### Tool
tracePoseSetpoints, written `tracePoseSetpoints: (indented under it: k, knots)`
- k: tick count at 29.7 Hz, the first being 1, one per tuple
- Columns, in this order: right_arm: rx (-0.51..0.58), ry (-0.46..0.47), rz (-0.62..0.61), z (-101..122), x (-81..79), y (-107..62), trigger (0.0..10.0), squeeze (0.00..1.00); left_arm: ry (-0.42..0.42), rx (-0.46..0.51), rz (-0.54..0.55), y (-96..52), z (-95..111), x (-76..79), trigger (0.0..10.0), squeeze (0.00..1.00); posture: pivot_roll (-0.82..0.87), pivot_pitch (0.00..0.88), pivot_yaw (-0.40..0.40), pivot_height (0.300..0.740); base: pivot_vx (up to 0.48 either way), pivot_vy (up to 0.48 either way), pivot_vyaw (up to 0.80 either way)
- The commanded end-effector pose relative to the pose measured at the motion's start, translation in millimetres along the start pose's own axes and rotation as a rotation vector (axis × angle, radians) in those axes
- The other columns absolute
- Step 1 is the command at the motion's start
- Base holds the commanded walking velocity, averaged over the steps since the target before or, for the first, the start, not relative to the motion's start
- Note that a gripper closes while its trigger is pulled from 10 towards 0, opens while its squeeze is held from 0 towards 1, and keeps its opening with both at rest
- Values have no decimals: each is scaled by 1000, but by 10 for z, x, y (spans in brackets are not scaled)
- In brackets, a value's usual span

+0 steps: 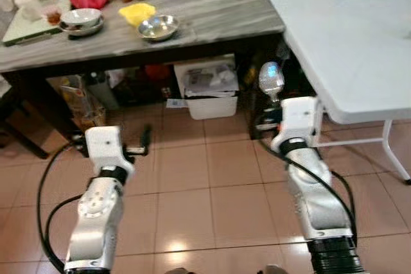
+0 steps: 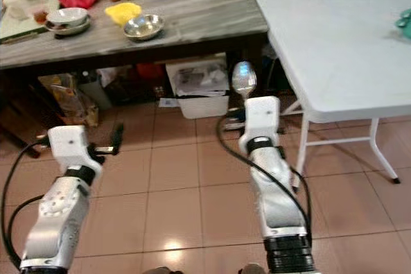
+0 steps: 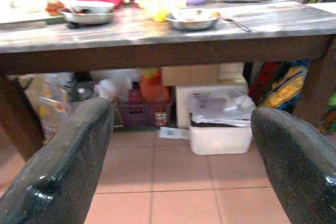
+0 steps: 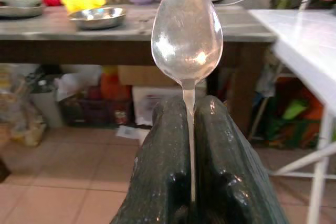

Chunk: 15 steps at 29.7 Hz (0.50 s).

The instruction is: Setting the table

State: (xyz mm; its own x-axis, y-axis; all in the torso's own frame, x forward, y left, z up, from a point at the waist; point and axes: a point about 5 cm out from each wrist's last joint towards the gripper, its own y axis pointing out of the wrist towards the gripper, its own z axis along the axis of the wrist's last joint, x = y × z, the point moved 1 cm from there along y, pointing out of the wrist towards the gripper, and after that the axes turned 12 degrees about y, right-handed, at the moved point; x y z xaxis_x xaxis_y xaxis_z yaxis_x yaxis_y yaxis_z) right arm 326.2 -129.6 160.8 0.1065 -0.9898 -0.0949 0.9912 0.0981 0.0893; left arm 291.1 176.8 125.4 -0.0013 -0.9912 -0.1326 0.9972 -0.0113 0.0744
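Right wrist view: right gripper (image 4: pixel 190 129) pinches a stiff, light, slippery-looking metal spoon (image 4: pixel 187 30) by its handle, bowl beyond its fingertips; left gripper (image 3: pixel 181 156) spread, empty.

Two silver arms reach out from the robot, each built of rounded metallic segments with a matte sheen. The left arm (image 1: pixel 96 216) has a round disc set into its side and a dark band at the wrist joint; the right arm (image 1: pixel 314 203) ends near the body in a ribbed black collar. Each wrist carries a white boxy housing. Black cables loop loosely along both arms. The fingers (image 3: pixel 58 177) are long, black, glossy and slightly scuffed.
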Motion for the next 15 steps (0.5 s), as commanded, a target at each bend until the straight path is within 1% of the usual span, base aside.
tracePoseSetpoints:
  k: [1, 6, 15]
  knots:
    - [16, -1, -13, 35, 49, -3, 10000, 0, 1, 4, -20, -13, 11, 28, 10000, 0, -92, 116, 130, 740, 0, 0, 0]
    - [19, -4, -12, 41, 45, 1, 10000, 0, -23, 25, -45, -34, 32, 42, 10000, 0, -96, 119, 132, 740, 0, 0, 0]
    - [21, -11, -22, 45, 87, -7, 10000, 0, -37, 37, -69, -5, 48, 83, 10000, 0, -111, 116, 138, 740, 305, 0, 0]
